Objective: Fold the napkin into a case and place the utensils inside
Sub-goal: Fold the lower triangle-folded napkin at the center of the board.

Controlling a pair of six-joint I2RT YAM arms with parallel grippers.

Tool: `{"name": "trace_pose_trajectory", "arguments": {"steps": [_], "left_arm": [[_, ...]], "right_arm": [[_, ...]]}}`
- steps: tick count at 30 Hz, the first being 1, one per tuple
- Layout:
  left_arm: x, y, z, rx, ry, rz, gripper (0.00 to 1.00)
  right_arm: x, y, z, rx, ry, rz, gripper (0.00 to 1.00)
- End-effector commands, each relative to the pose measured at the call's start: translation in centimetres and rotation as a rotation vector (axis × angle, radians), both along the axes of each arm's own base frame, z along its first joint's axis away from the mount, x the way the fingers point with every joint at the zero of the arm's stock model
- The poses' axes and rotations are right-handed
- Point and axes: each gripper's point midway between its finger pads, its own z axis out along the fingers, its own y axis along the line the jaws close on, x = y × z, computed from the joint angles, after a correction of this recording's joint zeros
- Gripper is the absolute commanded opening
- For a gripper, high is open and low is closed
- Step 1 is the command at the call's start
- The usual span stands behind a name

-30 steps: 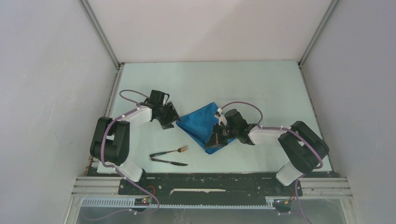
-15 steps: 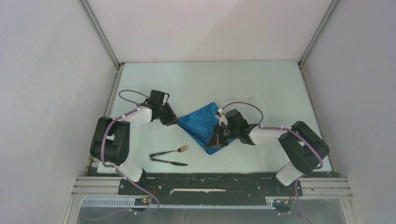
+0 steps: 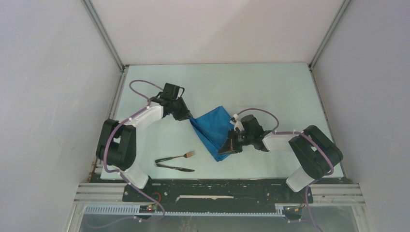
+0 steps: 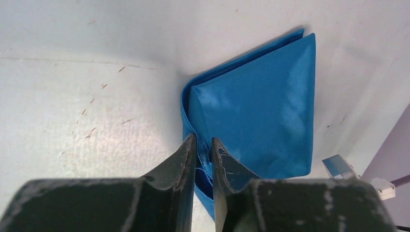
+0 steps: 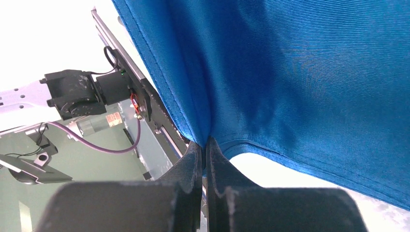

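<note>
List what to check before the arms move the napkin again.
1. Left hand shut on the napkin corner: ok.
2. Right hand shut on the napkin's near end: ok.
3. Both hands grip every napkin layer: cannot tell.
4. Fork and knife lie clear of the napkin: ok.
5. Napkin shaped as a narrow case: not ok, it is a wide folded wedge.

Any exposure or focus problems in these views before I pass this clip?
Right wrist: top-left corner blown out to white; the napkin fills most of the frame, weave sharp. Left wrist: a sheen on the napkin, the fingers dark in the foreground. Top external: even light, soft shadows, no glare.
</note>
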Motion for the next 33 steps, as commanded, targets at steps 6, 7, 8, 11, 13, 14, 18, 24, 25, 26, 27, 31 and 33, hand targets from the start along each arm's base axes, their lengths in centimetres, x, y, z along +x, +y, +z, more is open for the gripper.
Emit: {"name": "trace_pose_trajectory", "arguments": {"steps": [6,7,8,11,13,14,18,24,25,26,27,31,33], "left_arm": [[2.8,-2.9,0.7,0.036,-0.011,-0.029,0.22],[3.2,-3.3,0.9,0.034,-0.015,-0.034,0.22],[3.4,-3.7,0.8,0.033,-0.009,-0.038,0.22],[4.2,-4.2,0.2,0.039,0.001,-0.036,0.22],[4.7,-4.5,0.1,0.038,0.001,-0.038,0.22],[4.9,-4.7,-0.1,0.039,0.001,-0.04,0.22],[5.4,-5.4,-0.4,0.031,0.012,-0.05,0.22],[6.0,-6.3,-1.2,0.037,0.02,-0.059,0.22],[6.1,-6.4,-1.2,0.037,0.019,-0.059,0.22],[6.3,-6.5,-1.3,0.038,0.019,-0.06,0.22],[6.4,-6.6,-1.5,0.037,0.021,-0.062,0.22],[6.8,-6.8,-1.9,0.043,0.028,-0.064,0.22],[7.1,-6.7,-2.1,0.053,0.029,-0.064,0.22]], "right_arm": [[0.8,-1.4,0.0,0.031,-0.028,-0.006,0.0],[0.9,-1.6,-0.1,0.031,-0.028,-0.01,0.0],[0.9,-1.8,-0.2,0.028,-0.028,-0.014,0.0],[1.2,-2.4,-0.3,0.026,-0.027,-0.027,0.0],[1.3,-2.8,-0.5,0.022,-0.025,-0.033,0.0],[1.4,-3.0,-0.6,0.021,-0.024,-0.036,0.0],[1.9,-3.8,-0.9,0.012,-0.026,-0.05,0.0],[2.3,-4.4,-1.3,0.002,-0.028,-0.063,0.0],[2.3,-4.5,-1.4,-0.001,-0.027,-0.062,0.0],[2.3,-4.5,-1.5,-0.004,-0.028,-0.062,0.0],[2.3,-4.6,-1.6,-0.005,-0.028,-0.062,0.0],[2.5,-4.8,-2.0,-0.018,-0.028,-0.067,0.0],[2.4,-4.8,-2.3,-0.024,-0.023,-0.068,0.0]]}}
